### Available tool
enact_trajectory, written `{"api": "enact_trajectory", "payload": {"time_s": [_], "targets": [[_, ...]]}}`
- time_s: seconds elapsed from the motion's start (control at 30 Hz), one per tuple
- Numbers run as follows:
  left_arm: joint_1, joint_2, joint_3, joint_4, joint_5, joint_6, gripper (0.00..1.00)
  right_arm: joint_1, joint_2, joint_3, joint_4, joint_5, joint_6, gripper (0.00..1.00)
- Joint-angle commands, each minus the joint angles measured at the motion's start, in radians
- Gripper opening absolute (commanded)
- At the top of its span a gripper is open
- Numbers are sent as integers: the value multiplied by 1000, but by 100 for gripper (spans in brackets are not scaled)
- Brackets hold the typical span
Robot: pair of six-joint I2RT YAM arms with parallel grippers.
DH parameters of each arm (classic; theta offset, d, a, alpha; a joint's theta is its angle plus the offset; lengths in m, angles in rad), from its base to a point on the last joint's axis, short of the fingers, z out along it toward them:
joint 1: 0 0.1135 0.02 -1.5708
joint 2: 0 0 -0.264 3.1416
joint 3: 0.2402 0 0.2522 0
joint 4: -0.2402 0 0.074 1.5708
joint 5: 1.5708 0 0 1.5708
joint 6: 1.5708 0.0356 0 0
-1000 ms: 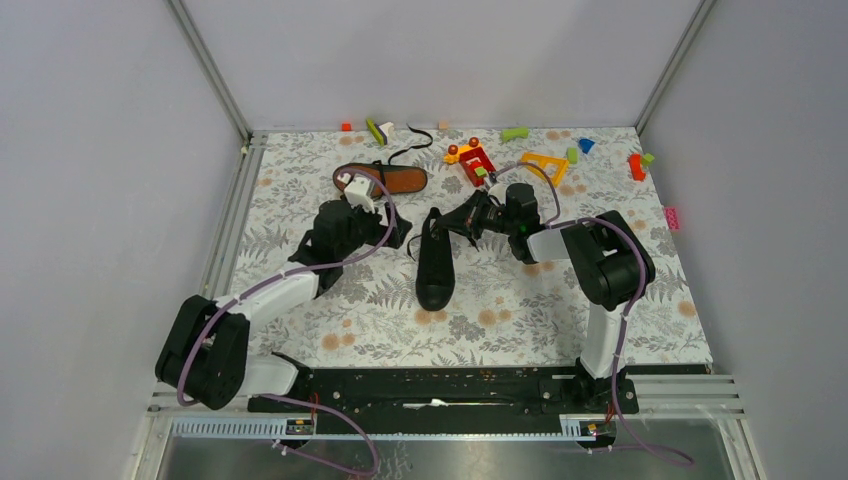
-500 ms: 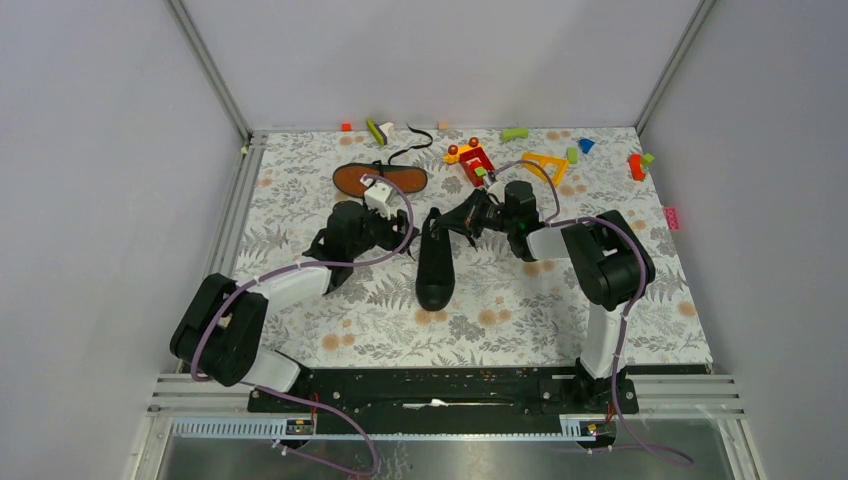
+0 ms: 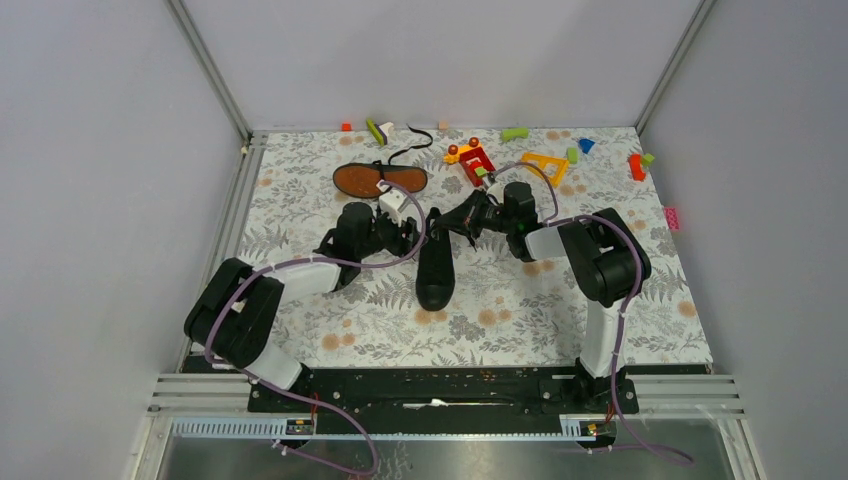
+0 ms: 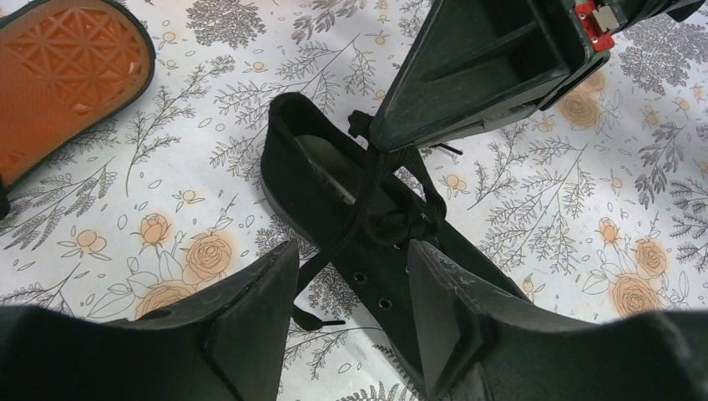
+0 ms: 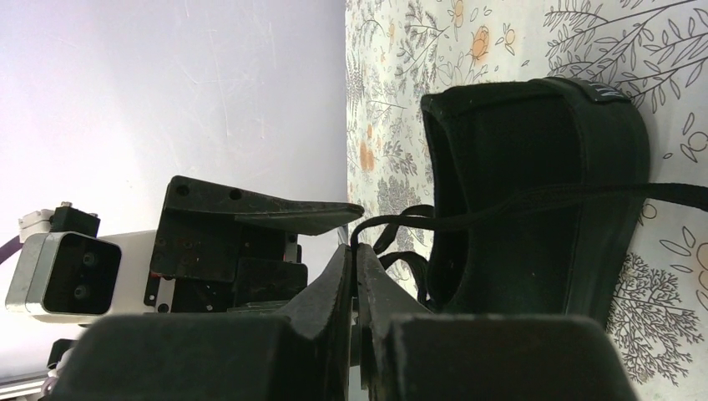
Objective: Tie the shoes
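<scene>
One black shoe point(image 3: 435, 268) stands upright mid-table, its opening facing away from the arms. The other shoe point(image 3: 380, 179) lies behind it, orange-brown sole up. My right gripper point(image 3: 449, 224) is shut on a thin black lace point(image 5: 501, 205), pinched at its fingertips point(image 5: 354, 253) and hanging slack across the shoe's opening point(image 5: 534, 192). My left gripper point(image 4: 351, 311) is open at the shoe's left side. Its fingers point(image 4: 250, 313) straddle the other lace point(image 4: 334, 246) and the eyelet row point(image 4: 371, 291). That lace's tip point(image 4: 321, 322) lies on the cloth between them.
Small colourful toy blocks point(image 3: 470, 160) are scattered along the table's back, with a yellow triangle point(image 3: 546, 165), a green piece point(image 3: 514, 133) and red pieces point(image 3: 636, 165). A pink block point(image 3: 672, 217) sits at the right edge. A loose black strap point(image 3: 410, 148) lies behind the overturned shoe.
My left arm has swung right, bringing its gripper up against the upright shoe's left side. The right arm and both shoes have stayed where they were.
</scene>
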Motion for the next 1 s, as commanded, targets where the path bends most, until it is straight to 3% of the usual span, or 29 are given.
{"api": "enact_trajectory", "payload": {"time_s": [0.0,0.4,0.8,0.97], "targets": [[-8,20,29,119,57,18,56,0,-38,8,31,1,-17,0],[-4,89,60,144,34,75,42,0,-54,-12,48,-2,-14,0],[15,144,124,71,103,63,38,0,-65,-18,47,-3,-20,0],[15,151,143,51,115,64,2,0,-71,-23,42,0,-25,3]]}}
